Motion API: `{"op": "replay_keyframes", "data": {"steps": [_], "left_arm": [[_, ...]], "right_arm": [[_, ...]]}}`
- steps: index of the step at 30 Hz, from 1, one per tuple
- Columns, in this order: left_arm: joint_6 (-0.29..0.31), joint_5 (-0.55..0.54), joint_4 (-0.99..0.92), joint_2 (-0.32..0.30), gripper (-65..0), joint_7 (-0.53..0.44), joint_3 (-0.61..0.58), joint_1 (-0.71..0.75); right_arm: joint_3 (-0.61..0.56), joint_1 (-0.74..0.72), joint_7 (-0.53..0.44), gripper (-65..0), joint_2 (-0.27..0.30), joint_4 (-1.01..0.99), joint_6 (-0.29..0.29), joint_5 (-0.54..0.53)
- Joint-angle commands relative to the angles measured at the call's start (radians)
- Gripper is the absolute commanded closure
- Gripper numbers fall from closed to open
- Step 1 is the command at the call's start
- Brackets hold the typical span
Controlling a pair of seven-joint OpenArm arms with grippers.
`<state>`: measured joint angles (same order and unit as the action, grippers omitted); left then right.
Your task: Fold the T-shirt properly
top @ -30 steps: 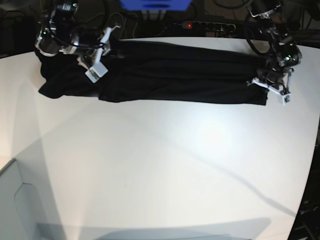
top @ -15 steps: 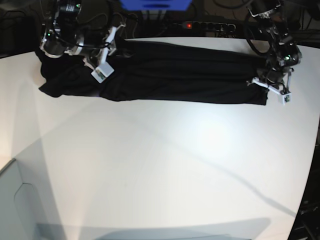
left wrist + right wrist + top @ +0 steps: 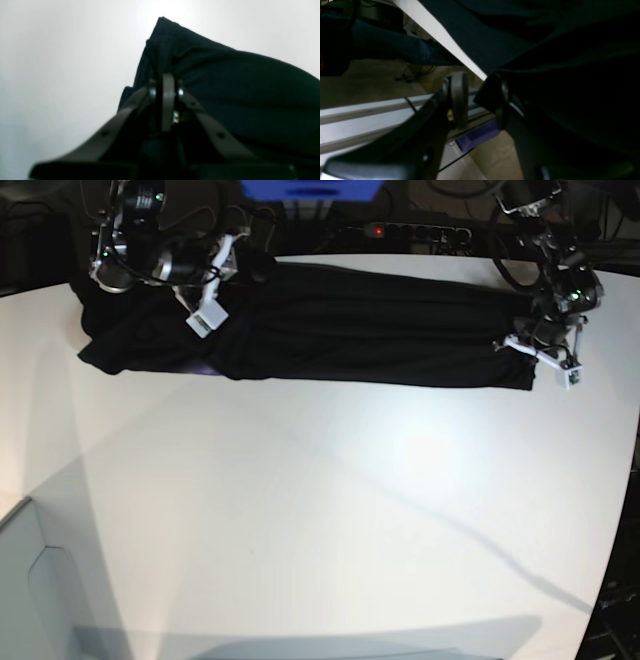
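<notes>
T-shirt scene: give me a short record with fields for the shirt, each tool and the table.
garment: black T-shirt, lying as a long narrow band along the table's far edge
left tool: shut on a raised corner of the T-shirt, at the band's end on the base view's right
right tool: jaws apart with a clear gap, nothing clamped; dark cloth lies beside one finger
table: white, the shirt covers only its far strip
fold state: not yet a compact fold
</notes>
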<state>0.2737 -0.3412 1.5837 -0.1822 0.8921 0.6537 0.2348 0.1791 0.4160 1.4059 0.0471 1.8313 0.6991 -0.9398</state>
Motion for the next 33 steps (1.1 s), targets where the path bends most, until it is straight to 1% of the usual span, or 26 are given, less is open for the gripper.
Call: {"op": "replay_keyframes", "data": {"steps": [1,5,9,11,18,23,26,28,30,33], "left_arm": [[0.002,-0.003,0.014,-0.012,-0.1,-0.011,0.004,-0.001],[0.002,-0.003,0.014,-0.012,-0.1,-0.011,0.004,-0.001],[0.002,-0.003,0.014,-0.012,-0.1,-0.011,0.004,-0.001],[0.002,-0.003,0.014,-0.012,-0.1,-0.011,0.004,-0.001],[0.002,-0.002,0.014,-0.012,-0.1,-0.012,0.004,-0.001],[0.002,-0.003,0.014,-0.012,-0.1,-0.011,0.004,-0.001],[0.002,-0.003,0.014,-0.012,-0.1,-0.011,0.004,-0.001],[0.002,-0.003,0.014,-0.012,-0.1,-0.011,0.004,-0.001],[0.002,-0.002,0.014,-0.012,-0.1,-0.011,0.004,-0.001],[0.002,-0.003,0.014,-0.012,-0.1,-0.011,0.004,-0.001]], "right_arm": [[0.003,-0.001,-0.010,-18.4,0.003,0.012,-0.001,-0.029],[0.003,-0.001,-0.010,-18.4,0.003,0.012,-0.001,-0.031],[0.003,-0.002,-0.010,-18.4,0.007,0.012,-0.001,-0.100],[0.006,-0.009,-0.010,-18.4,0.009,0.012,-0.001,-0.109],[0.130,-0.032,-0.010,-18.9,0.009,0.012,-0.001,-0.111],[0.287,-0.067,-0.010,-18.5,0.010,0.006,-0.001,-0.109],[0.356,-0.087,-0.010,-18.3,0.010,0.003,-0.001,-0.107],[0.383,-0.096,-0.010,-16.6,0.012,0.003,-0.001,-0.106],[0.403,-0.101,-0.010,-11.9,0.012,0.003,-0.001,-0.106],[0.400,-0.101,-0.010,-5.2,0.021,0.003,-0.001,-0.106]]}}
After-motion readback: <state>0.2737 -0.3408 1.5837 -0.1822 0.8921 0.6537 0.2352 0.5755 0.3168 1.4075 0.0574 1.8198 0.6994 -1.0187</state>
